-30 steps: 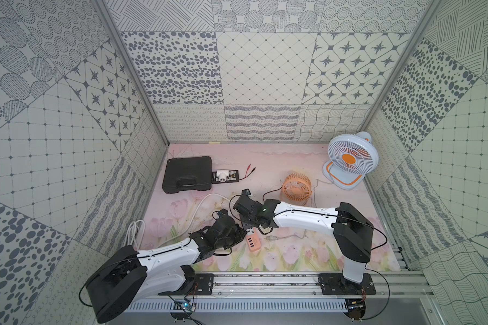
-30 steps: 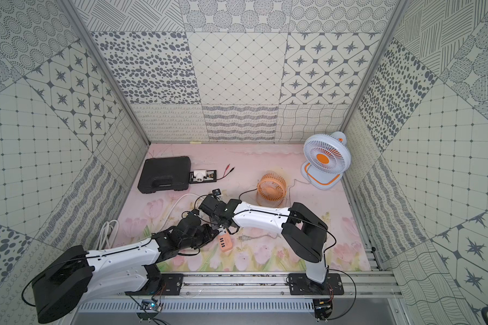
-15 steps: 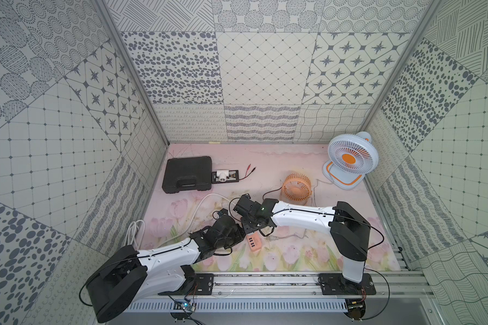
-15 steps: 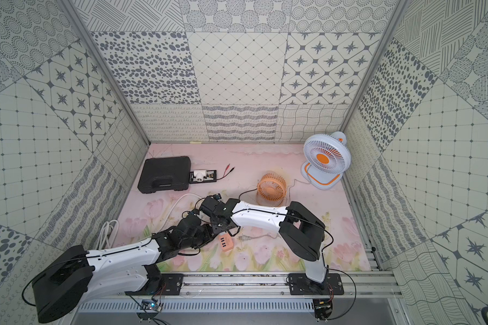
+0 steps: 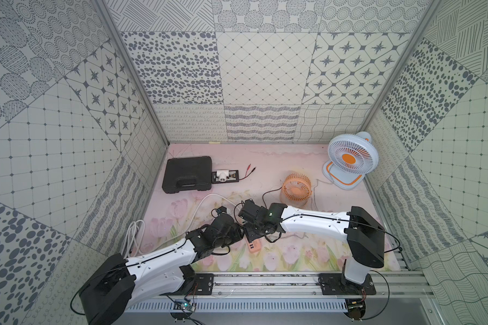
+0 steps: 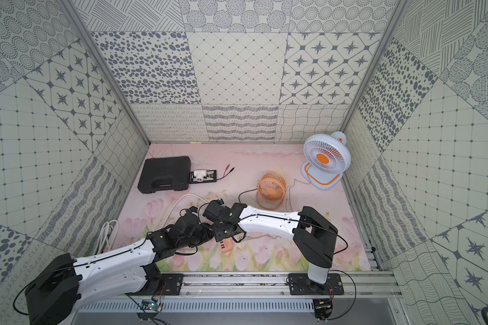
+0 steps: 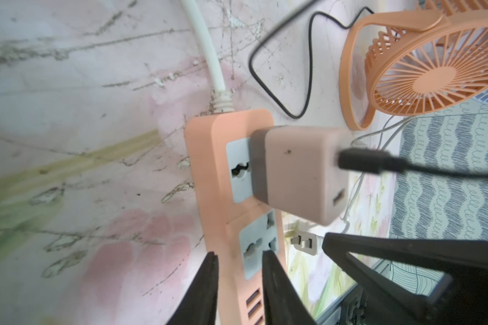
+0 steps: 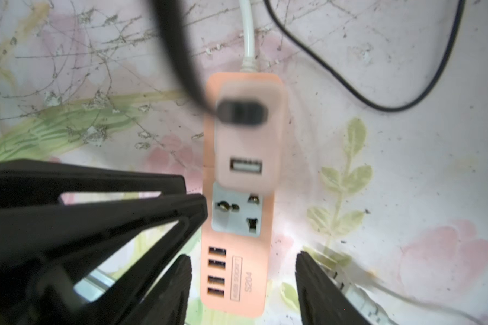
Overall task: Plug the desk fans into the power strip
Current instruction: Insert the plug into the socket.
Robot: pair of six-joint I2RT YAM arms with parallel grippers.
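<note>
Power strip point(image 8: 255, 284) lies flat near the front, USB end nearest. Right gripper point(image 8: 243, 257) is spread wide astride that end, touching nothing. Left gripper point(image 7: 239, 254) is slightly parted at the free socket point(image 8: 238, 213), pinching nothing. Strip judged light, rigid and likely to slide, so brace its long edges. Adapter block point(image 7: 302, 168) sits in the far socket point(image 7: 238, 168). Limp black cable point(image 7: 307, 70) runs to the orange desk fan point(image 5: 296, 187).

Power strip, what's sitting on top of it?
A pink adapter is plugged into the power strip, in the socket nearest the white cord, with a black cable in it. The second socket is bare. The adapter's prongs and most of its socket are hidden.
</note>
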